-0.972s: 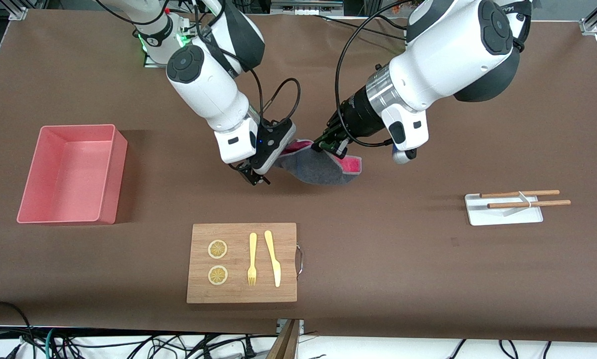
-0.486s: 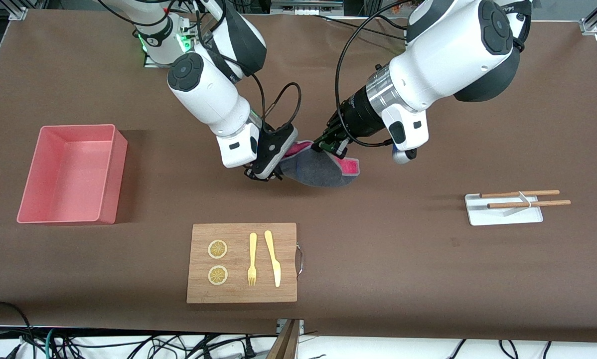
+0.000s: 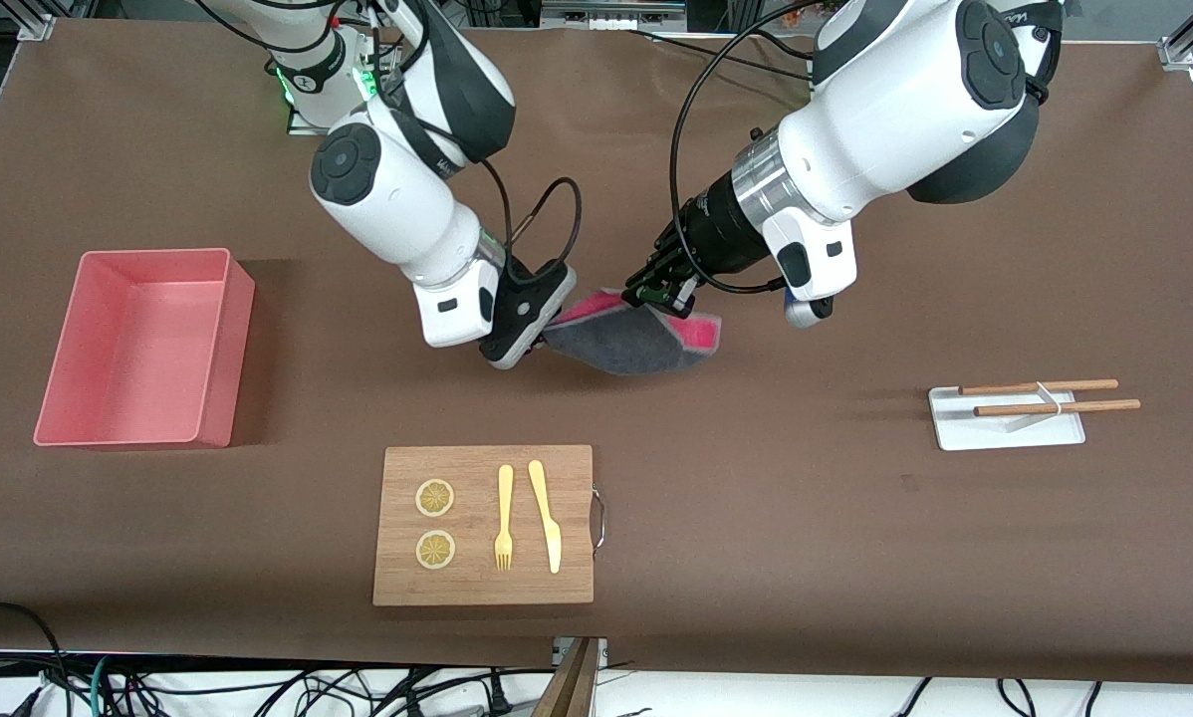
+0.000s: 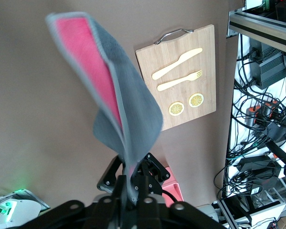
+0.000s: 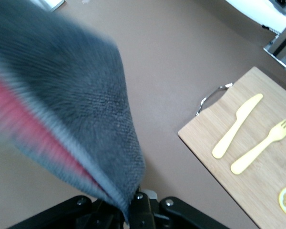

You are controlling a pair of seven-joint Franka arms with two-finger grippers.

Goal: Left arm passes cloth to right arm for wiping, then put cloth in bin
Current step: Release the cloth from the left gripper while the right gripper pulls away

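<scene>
The cloth, dark grey with a bright pink inner face, hangs stretched between both grippers above the middle of the table. My left gripper is letting go of one edge; in the left wrist view the cloth rises out of the left gripper. My right gripper is shut on the other end, and in the right wrist view the grey cloth runs down into the right gripper. The salmon-pink bin stands hollow at the right arm's end of the table.
A wooden board with a yellow fork, a knife and two lemon slices lies nearer to the front camera than the grippers. A small white tray with two wooden sticks sits toward the left arm's end.
My right gripper has closed on the cloth's free end, and the right arm has barely moved. The left arm has stayed in place.
</scene>
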